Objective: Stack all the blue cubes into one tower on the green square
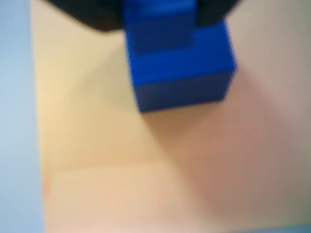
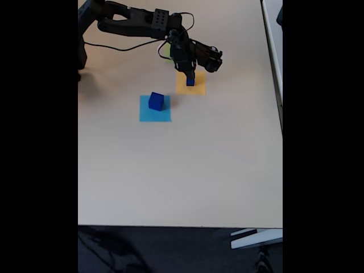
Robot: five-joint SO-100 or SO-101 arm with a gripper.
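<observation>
Two dark blue solid cubes show in the blurry wrist view – a small blue cube [image 1: 158,26] sitting on a bigger blue cube [image 1: 182,73], right under the black gripper [image 1: 158,12]. Its fingers are squeezing the small one. In the fixed view the gripper [image 2: 190,77] hangs over the flat orange-yellow paper square [image 2: 190,88] where a blue cube [image 2: 190,82] stands. Another blue cube [image 2: 156,101] sits on the flat light blue paper square [image 2: 154,114], well apart – all on a tan table [image 2: 182,170].
</observation>
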